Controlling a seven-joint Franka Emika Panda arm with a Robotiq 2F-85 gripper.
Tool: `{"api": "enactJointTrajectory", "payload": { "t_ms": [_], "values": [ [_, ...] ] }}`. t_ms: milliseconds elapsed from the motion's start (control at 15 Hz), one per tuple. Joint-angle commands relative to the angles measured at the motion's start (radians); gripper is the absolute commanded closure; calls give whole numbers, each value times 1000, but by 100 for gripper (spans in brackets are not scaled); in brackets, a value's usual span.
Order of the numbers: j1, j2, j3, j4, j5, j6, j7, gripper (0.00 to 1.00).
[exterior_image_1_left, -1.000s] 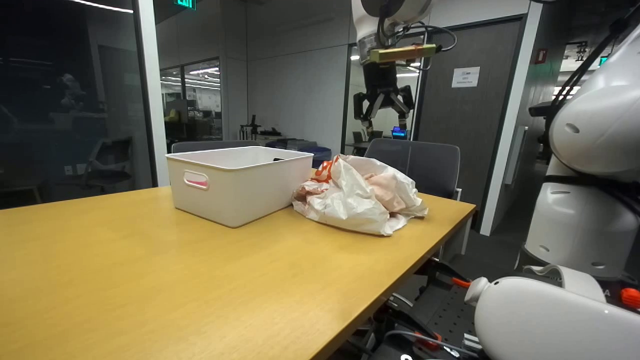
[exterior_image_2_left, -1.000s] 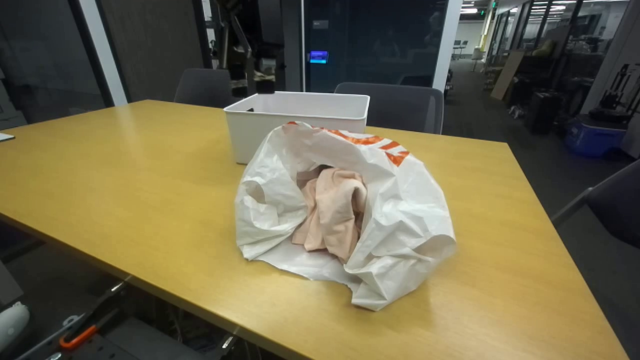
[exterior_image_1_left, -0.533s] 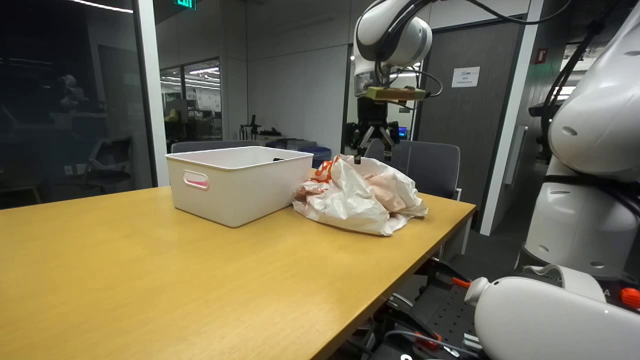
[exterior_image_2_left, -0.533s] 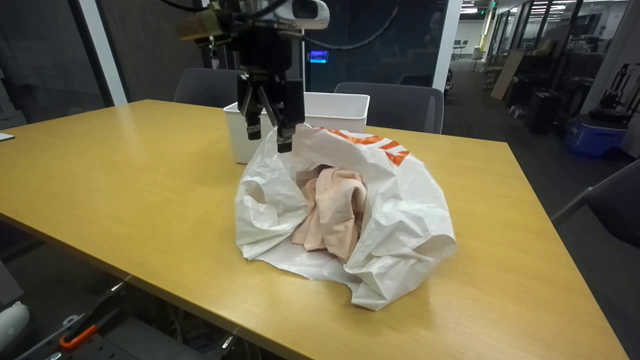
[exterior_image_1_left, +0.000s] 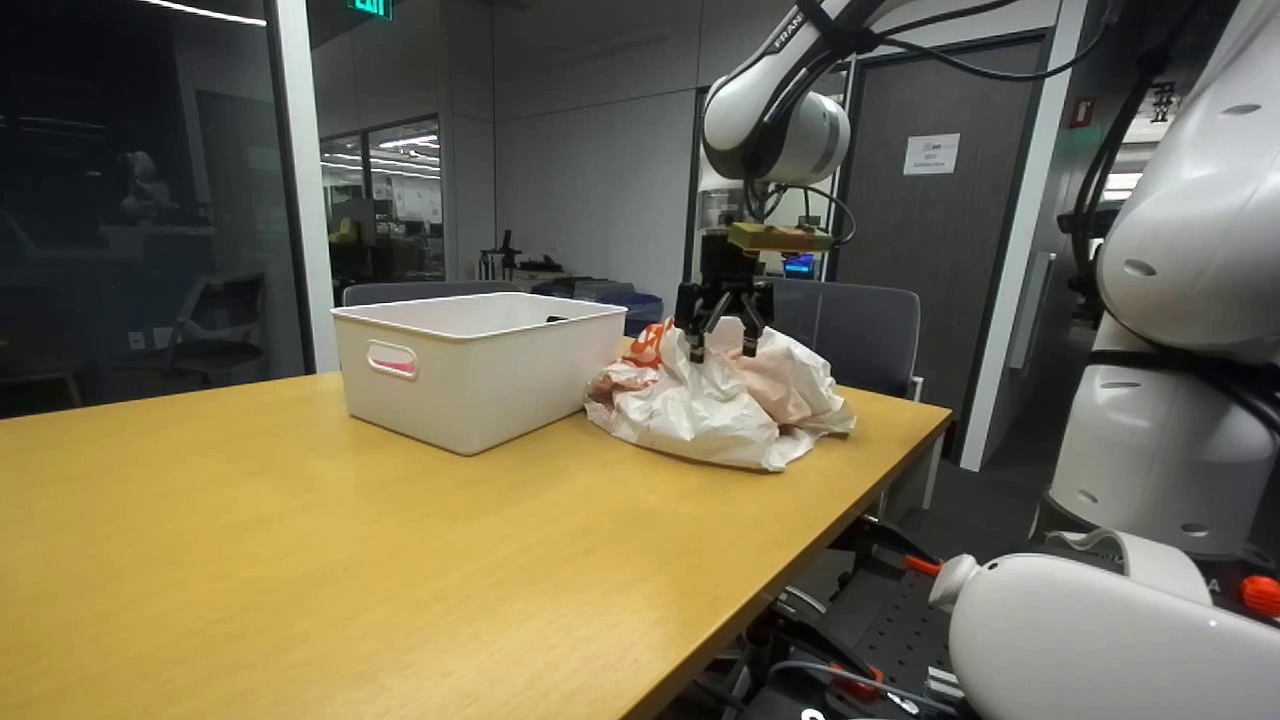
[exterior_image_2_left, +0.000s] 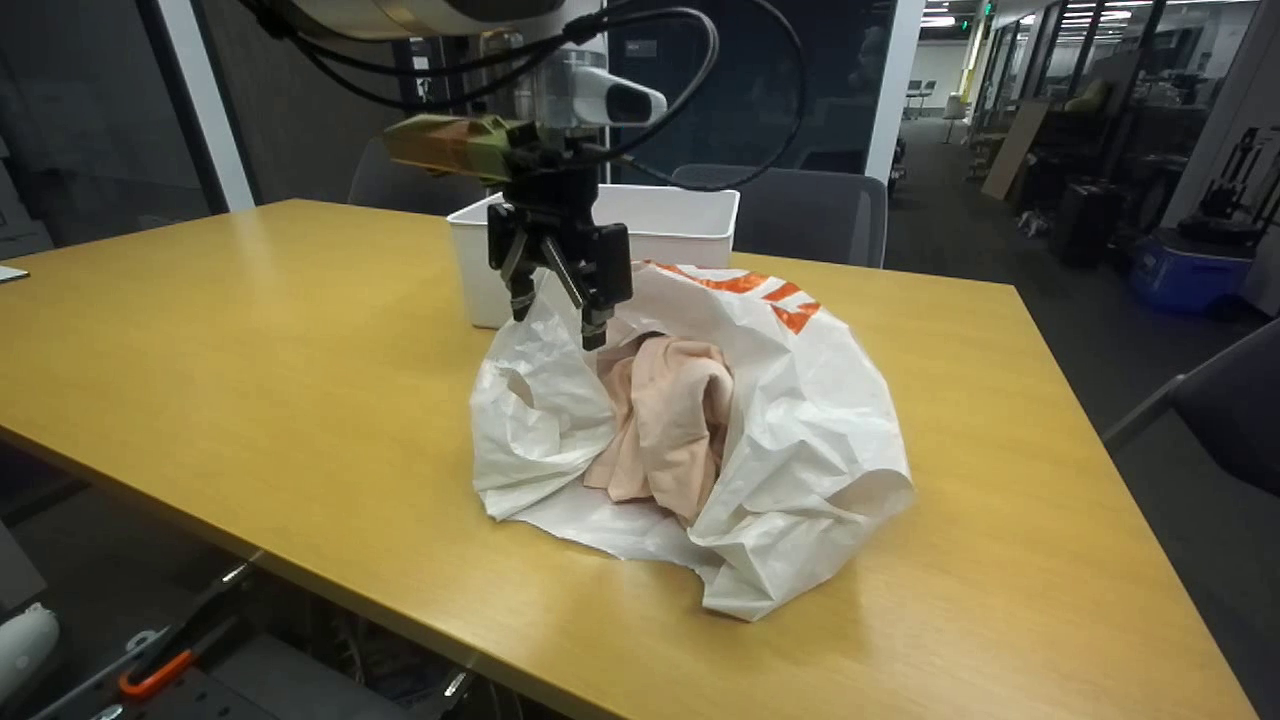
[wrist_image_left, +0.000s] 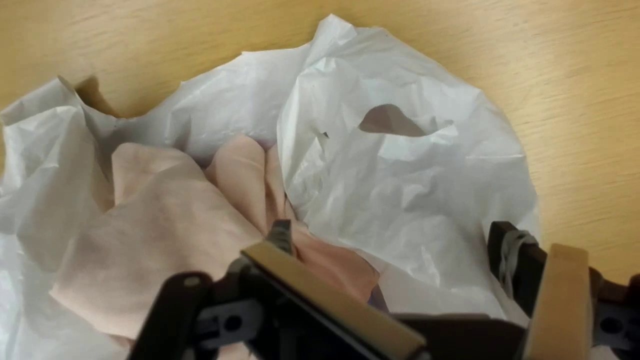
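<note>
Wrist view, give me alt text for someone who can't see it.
The open tool is above a crumpled white plastic bag with pale pink cloth showing inside. The bag lies on a light wood-grained tabletop.

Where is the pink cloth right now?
In an exterior view, the cloth lies near the centre, in the mouth of the bag, below and right of the end effector, with the bin behind.

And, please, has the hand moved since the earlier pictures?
Yes, down: in an exterior view, the hand, earlier above the chair back, now shows below its top edge.
</note>
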Motion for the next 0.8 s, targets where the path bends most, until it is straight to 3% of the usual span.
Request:
{"api": "enactJointTrajectory", "payload": {
  "t_ms": [0, 133, 200, 733],
  "values": [
    [16, 42, -15, 13, 81, 64, -134, 0],
    [23, 57, -26, 14, 160, 79, -222, 6],
    [23, 62, -29, 14, 193, 84, -253, 25],
    [9, 77, -55, 23, 320, 69, -350, 88]
  ]
}}
